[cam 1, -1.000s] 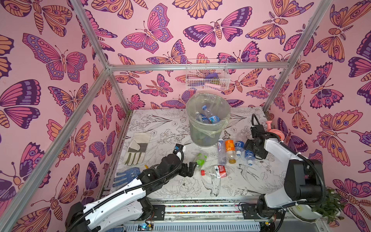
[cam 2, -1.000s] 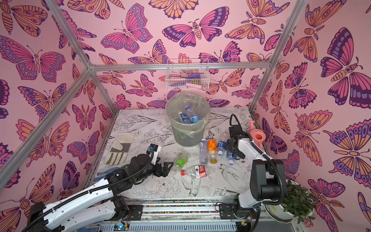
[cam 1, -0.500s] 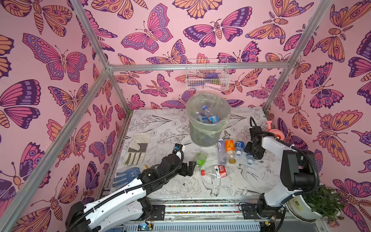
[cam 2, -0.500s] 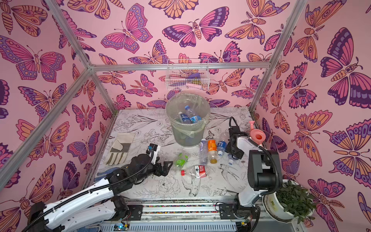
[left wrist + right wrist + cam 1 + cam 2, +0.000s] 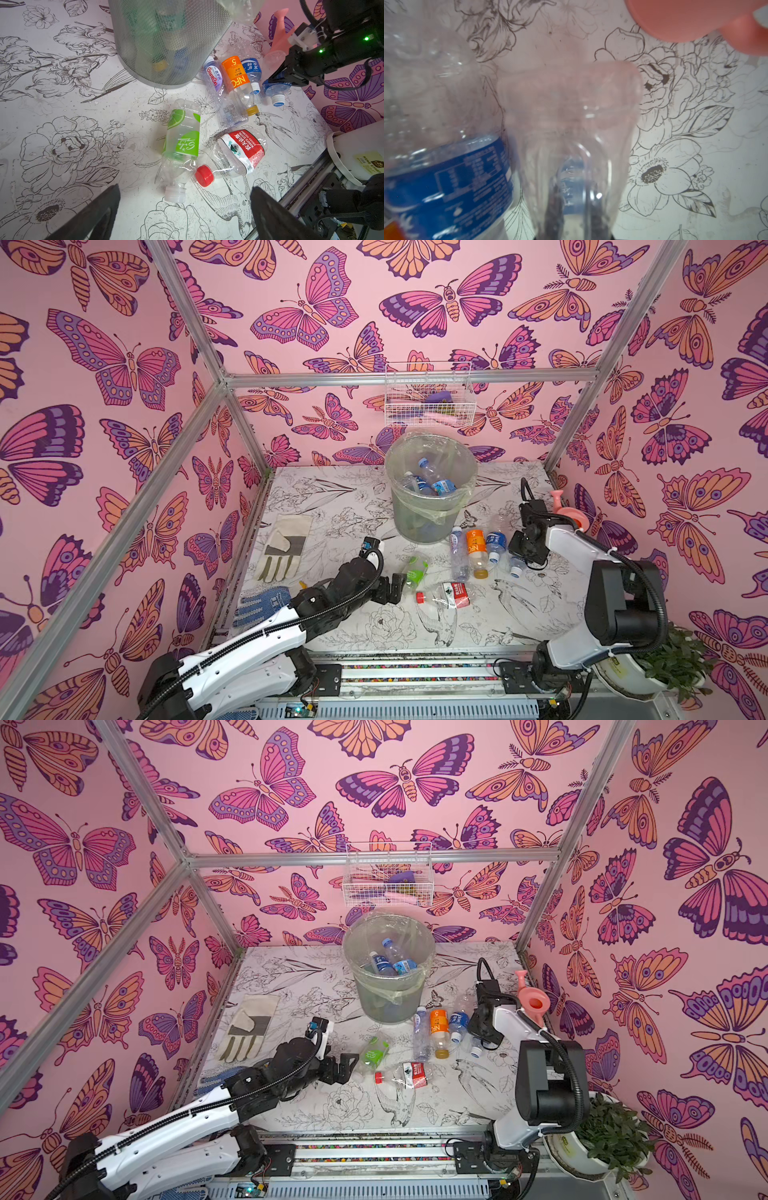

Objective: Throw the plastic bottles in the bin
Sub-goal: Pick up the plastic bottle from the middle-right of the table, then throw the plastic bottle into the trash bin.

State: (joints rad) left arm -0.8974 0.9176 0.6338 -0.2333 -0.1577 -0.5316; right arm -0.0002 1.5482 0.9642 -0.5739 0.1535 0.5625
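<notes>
The pink watering can (image 5: 567, 512) crowds in just behind my right gripper (image 5: 520, 559), which pinches a crumpled clear bottle (image 5: 274, 91) with a blue label and white cap, beside 3 other bottles (image 5: 236, 76) near the bin (image 5: 432, 526). My left gripper (image 5: 397, 587) gapes wide by the green-label bottle (image 5: 182, 143).

bin (image 5: 419, 526): 1 | bottles (image 5: 475, 545) outside it: 6 | gloves (image 5: 282, 547): 2

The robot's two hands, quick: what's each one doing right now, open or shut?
Left hand: open, holding nothing.
Right hand: closed on a blue-labelled bottle with a white cap.
</notes>
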